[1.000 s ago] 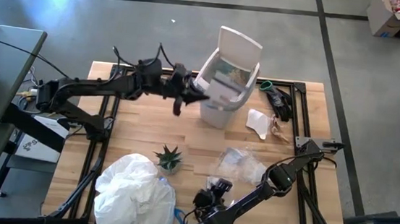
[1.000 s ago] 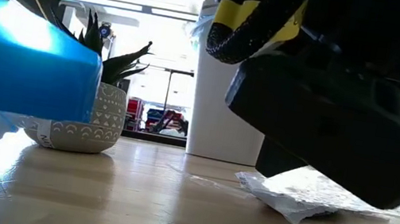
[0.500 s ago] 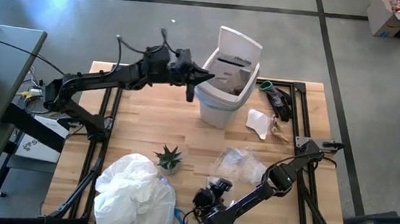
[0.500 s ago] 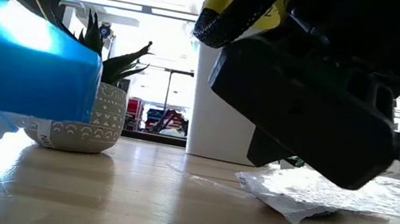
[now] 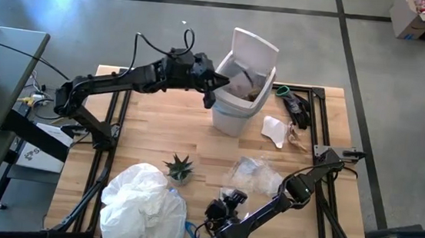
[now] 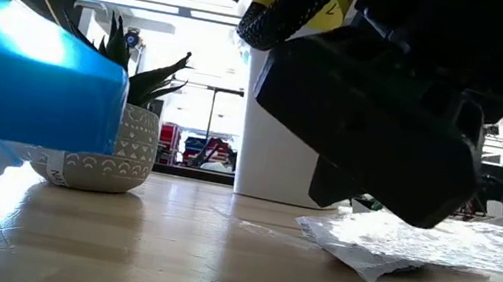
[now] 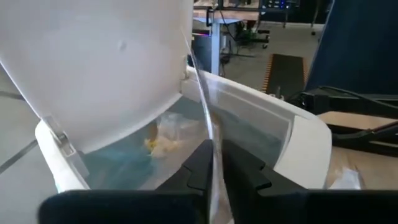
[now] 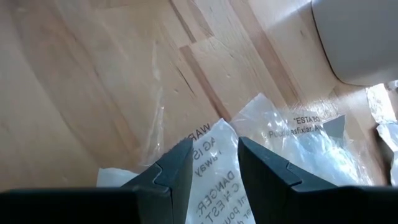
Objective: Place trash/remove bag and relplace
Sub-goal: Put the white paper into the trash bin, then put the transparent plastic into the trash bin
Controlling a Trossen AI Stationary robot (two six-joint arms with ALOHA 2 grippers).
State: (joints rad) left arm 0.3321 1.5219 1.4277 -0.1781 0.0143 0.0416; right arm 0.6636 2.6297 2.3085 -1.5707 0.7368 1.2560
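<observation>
Bin (image 5: 240,90) at the table's (image 5: 149,133) far side, your left hand (image 7: 213,163) at its rim pinching a thin clear sheet, trash (image 7: 163,134) half-hidden inside, your right hand (image 8: 212,163) spread over a clear wrapper (image 8: 298,134), low view mostly blocked.

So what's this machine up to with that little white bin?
It is tidying rubbish off the table. The left arm's tool is at the rim of the white bin, pinching a thin clear sheet above the bin's opening, where some trash already lies on a light-blue bag. The bin's lid stands open. The right arm's tool waits low near the table's front edge, open over a clear plastic wrapper. A white paper scrap lies beside the bin.
</observation>
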